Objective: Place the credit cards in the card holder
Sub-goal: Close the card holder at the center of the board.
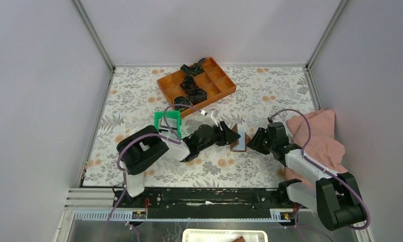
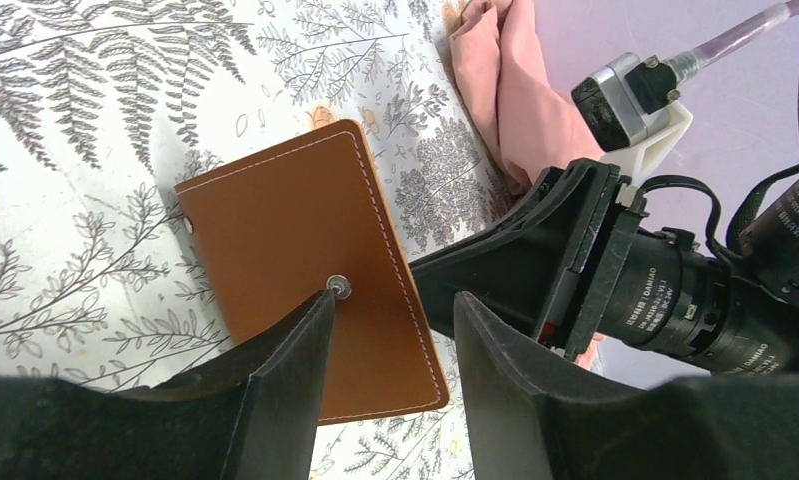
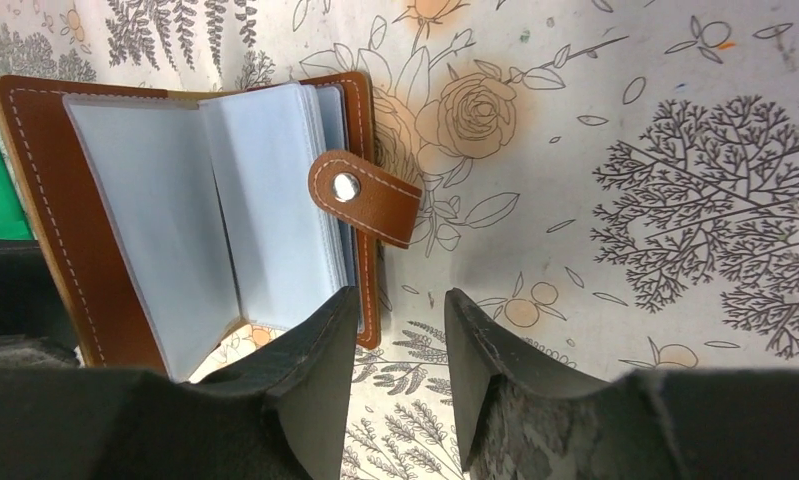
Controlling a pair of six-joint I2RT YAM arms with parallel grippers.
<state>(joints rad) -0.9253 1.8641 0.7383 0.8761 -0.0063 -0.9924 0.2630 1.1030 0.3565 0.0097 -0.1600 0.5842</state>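
The brown card holder lies open on the flowered mat, one cover raised, between my two grippers. The left wrist view shows its plain brown back with a metal snap stud. The right wrist view shows its inside, with pale blue-grey leaves and the snap tab. Whether those leaves are the credit cards I cannot tell. My left gripper is open just behind the back cover, one fingertip near the stud. The right gripper is open at the holder's free edge, holding nothing.
An orange compartment tray with black coiled items sits at the back. A green plastic tray lies by the left arm. A pink cloth is bunched at the right edge. A white bin sits below the rail.
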